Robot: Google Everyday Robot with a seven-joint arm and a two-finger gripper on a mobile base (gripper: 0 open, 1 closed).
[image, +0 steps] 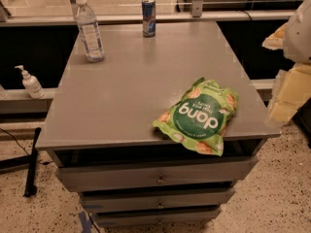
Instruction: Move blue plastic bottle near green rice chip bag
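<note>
The blue plastic bottle (89, 28), clear with a white cap and a pale label, stands upright at the far left corner of the grey cabinet top (126, 91). The green rice chip bag (200, 116), with white "dang" lettering, lies flat at the near right corner, and its lower edge hangs over the front. My gripper (290, 81) shows as a white and pale yellow shape at the right edge of the view. It is beyond the cabinet's right side, apart from the bag and far from the bottle.
A short blue drink can (148, 17) stands at the far edge of the cabinet top, right of the bottle. A small white pump bottle (30, 82) sits on a ledge to the left. Drawers (158, 178) face the front. A black stand (32, 164) rests on the speckled floor.
</note>
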